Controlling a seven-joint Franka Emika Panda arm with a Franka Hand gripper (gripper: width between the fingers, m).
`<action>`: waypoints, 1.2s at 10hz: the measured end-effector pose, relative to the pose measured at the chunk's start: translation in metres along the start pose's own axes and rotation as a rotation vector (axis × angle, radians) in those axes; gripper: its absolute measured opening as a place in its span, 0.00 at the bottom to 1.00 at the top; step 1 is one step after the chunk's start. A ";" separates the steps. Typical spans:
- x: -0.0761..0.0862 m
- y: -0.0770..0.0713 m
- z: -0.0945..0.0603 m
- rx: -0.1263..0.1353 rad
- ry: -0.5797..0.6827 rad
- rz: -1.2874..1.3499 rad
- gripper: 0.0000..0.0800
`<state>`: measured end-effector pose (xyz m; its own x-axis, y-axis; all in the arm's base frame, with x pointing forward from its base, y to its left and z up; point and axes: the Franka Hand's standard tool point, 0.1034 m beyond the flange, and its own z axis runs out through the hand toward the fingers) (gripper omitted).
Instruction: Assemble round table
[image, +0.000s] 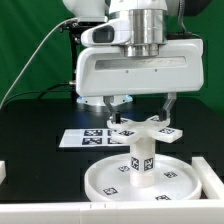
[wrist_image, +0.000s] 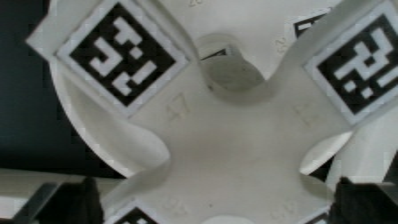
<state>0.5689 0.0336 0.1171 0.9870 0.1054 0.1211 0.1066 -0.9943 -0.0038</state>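
Note:
The large round rimmed disc (image: 100, 180) lies flat at the front of the black table. The short thick cylinder (image: 140, 165) stands upright at the disc's middle. The small cross-shaped piece (image: 141, 128) sits level on top of the cylinder. It fills the wrist view (wrist_image: 222, 130), with a tag on each arm. My gripper (image: 140, 108) hangs straight over the cross piece. Its fingers stand wide apart on either side of the piece's narrow middle (wrist_image: 217, 192). It looks open, and I see no firm squeeze on the piece.
The marker board (image: 80, 137) lies flat behind the disc toward the exterior view's left. White barrier pieces stand at the exterior view's left edge (image: 3, 172), right edge (image: 212, 172) and along the front (image: 60, 212). A green curtain hangs behind.

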 end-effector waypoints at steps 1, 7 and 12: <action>-0.004 -0.001 0.003 0.006 -0.026 0.027 0.81; -0.006 -0.003 0.010 0.004 -0.051 0.046 0.81; -0.009 -0.002 0.019 -0.004 -0.057 0.053 0.81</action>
<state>0.5625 0.0348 0.0970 0.9965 0.0532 0.0637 0.0536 -0.9986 -0.0043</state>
